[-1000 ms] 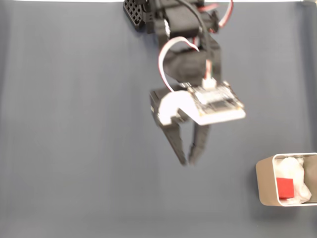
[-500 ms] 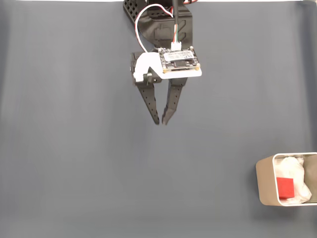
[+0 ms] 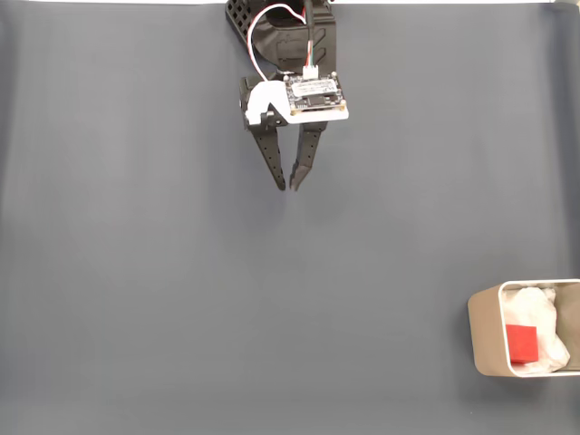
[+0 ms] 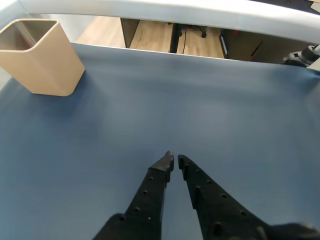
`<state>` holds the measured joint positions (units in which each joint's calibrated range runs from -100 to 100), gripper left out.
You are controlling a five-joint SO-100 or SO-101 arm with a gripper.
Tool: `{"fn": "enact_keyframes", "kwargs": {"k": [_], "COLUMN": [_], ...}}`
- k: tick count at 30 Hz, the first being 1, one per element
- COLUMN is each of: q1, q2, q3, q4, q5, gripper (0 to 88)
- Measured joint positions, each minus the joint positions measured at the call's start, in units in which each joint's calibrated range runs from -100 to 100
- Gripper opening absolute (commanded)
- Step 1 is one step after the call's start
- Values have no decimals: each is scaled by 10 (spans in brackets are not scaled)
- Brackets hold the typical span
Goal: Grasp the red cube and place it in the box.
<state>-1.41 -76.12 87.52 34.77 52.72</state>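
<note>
red cube [image 3: 521, 343] lies in the box [image 3: 485, 330], well apart from the tool [image 3: 288, 186].

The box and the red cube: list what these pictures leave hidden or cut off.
- Box, fixed view: its right part is cut off by the picture's right edge.
- Red cube, fixed view: one face shows; its sides are sunk in the white lining.
- Box, wrist view: the tan wall hides what lies inside.
- End effector, wrist view: its base is cut off by the bottom edge.
</note>
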Motion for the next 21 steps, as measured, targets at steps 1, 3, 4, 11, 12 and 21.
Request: {"fn": "enact_keyframes", "kwargs": {"k": [1,3,4,11,12,21], "q1": [0,1,1,1,1,2], "q2": [-17,-50,-67,-169,-176,-229], "q3": [18,52,66,115,115,115], "q4": [2,9,14,94,109,263], "q5": [-1,-2,-2,-2,-3,-19], "gripper": [0,0,0,0,0,0]}}
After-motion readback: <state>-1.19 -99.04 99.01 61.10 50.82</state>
